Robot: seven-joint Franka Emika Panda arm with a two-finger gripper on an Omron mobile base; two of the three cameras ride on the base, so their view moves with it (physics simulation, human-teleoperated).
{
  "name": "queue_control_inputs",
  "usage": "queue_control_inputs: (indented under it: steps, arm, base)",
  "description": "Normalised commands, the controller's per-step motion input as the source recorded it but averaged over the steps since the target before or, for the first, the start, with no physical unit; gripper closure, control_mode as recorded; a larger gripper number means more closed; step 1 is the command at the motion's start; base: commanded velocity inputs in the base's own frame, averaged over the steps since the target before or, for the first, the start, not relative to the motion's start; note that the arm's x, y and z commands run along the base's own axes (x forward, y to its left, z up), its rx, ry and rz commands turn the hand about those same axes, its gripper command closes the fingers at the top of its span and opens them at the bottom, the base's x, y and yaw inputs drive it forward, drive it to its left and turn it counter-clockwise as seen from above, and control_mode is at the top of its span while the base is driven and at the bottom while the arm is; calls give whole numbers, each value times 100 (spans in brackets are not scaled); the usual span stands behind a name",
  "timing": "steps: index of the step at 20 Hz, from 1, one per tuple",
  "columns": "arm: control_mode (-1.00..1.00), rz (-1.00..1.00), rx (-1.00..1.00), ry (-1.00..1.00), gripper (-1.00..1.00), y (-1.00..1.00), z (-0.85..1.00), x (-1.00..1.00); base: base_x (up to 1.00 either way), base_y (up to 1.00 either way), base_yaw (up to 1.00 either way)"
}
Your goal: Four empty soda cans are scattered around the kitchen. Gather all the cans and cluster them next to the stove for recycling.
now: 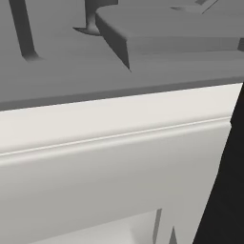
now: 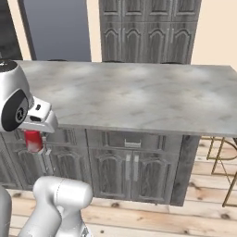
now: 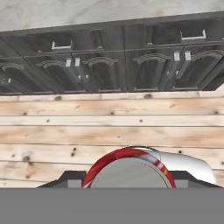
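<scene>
Light is even and soft across all three rendered pictures, with no glare and no hard cast shadows; the grey marble island counter (image 2: 139,92) shows only mild mottled brightening, and the dark grey wood cabinets (image 3: 113,65) ahead of the hand read clearly. The left base view is pressed close against a cream moulded surface (image 1: 109,167), which looks flat and featureless under grey, softly shaded shapes. Held in the gripper, the red drink can with a silver top (image 3: 130,168) sits so near the lens that it looms large and is cropped, while the light plank floor (image 3: 109,127) beyond it stays sharp.
</scene>
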Motion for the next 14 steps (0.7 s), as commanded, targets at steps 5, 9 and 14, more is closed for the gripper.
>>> queue_control_inputs:
  steps: [5,9,14]
  arm:
    - [100,0,0,0,100,0,0,0]
    - [100,0,0,0,100,0,0,0]
    - [100,0,0,0,100,0,0,0]
  base:
    - [-38,100,0]
    - [48,96,0]
    - [85,89,0]
